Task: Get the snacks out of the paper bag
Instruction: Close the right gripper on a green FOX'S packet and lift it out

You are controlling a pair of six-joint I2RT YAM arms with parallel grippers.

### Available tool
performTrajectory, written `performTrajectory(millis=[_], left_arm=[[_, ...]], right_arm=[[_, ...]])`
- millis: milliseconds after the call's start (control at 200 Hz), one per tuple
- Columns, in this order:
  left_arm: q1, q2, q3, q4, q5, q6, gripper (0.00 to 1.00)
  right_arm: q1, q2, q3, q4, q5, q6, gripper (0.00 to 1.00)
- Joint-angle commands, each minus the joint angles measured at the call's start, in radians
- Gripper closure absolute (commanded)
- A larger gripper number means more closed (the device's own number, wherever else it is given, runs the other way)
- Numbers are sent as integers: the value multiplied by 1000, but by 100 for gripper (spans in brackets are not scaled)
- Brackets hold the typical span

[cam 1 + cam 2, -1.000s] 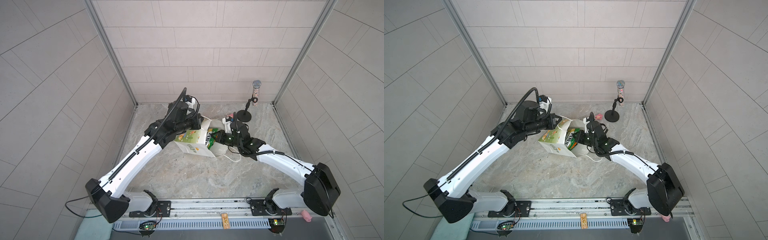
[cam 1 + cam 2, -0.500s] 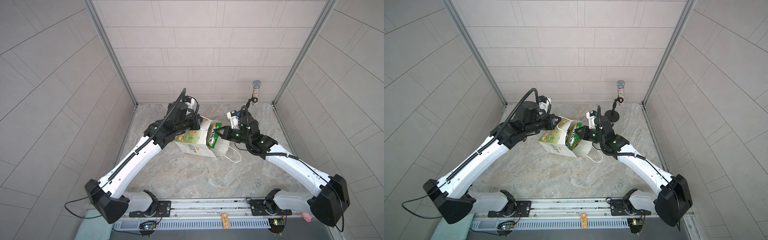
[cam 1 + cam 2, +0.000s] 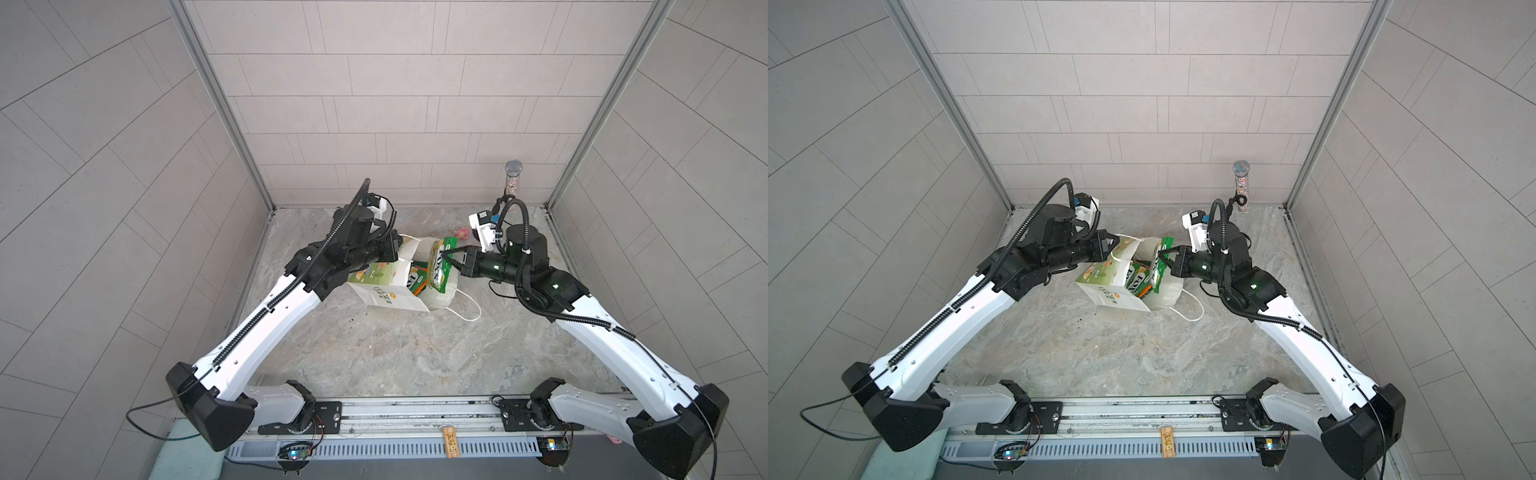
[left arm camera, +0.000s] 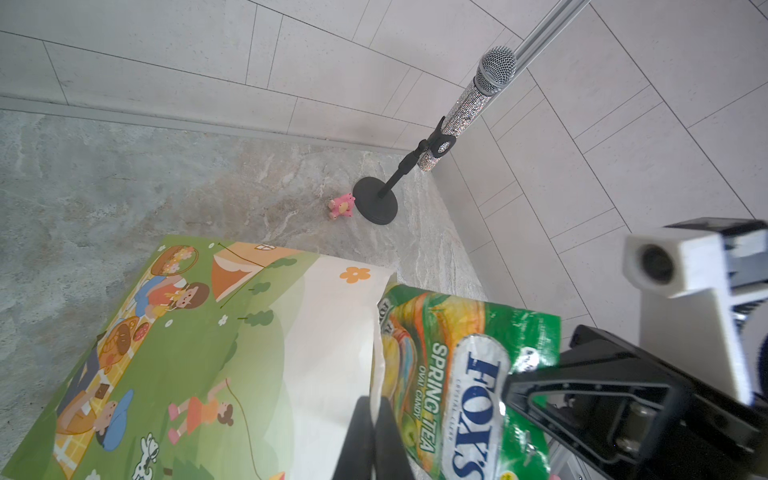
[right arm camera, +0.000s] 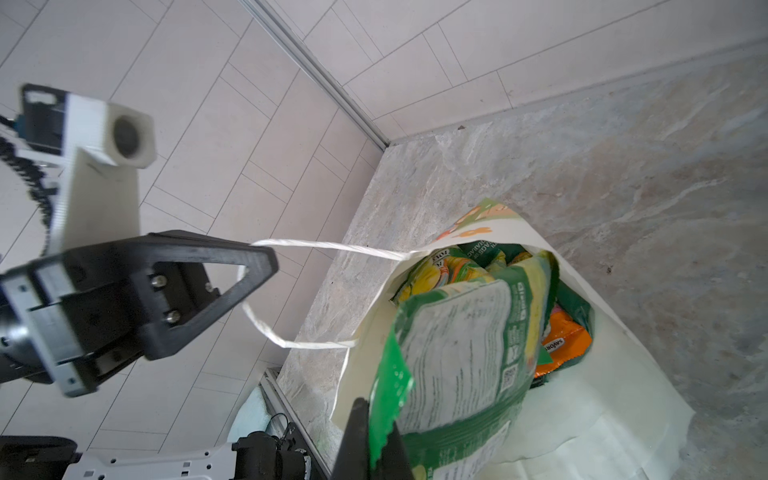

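The white paper bag (image 3: 384, 291) (image 3: 1106, 286) with its green picnic print (image 4: 195, 353) leans on the floor, mouth toward the right arm. My left gripper (image 3: 397, 251) (image 4: 374, 401) is shut on the bag's white cord handle (image 5: 332, 246) and holds it taut. My right gripper (image 3: 446, 252) (image 5: 376, 419) is shut on the green top edge of a FOX'S packet (image 3: 439, 268) (image 4: 469, 399) (image 5: 465, 345). The packet hangs raised at the bag's mouth. More snacks lie inside: an orange packet (image 5: 565, 340), a yellow-green one (image 5: 449, 266) and a dark green one (image 5: 575, 303).
A glittery microphone (image 3: 513, 183) (image 4: 469, 108) on a black stand (image 4: 376, 199) occupies the back right corner. A small pink toy (image 4: 341, 206) (image 3: 460, 232) lies beside its base. Tiled walls close in the back and both sides. The bag's second cord handle (image 3: 467, 311) trails on the floor.
My right gripper has drawn back to the right and upward, pulling the FOX'S packet partly out of the bag's mouth. The left gripper has kept its hold in place.
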Motion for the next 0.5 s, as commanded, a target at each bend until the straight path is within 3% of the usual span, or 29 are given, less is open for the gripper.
performTrajectory(millis=[0,230,495], left_arm=[[7,-27,-12,10,-5,13,100],[7,-29,-13,14,4,11,100],[8,-39,-19,9,-4,12,100]], right_arm=[[-6,-66,54,-14,1,-80,100],[-70,-121,110,-90,12,-111,100],[-299,-190,79,-161,40,-68,100]])
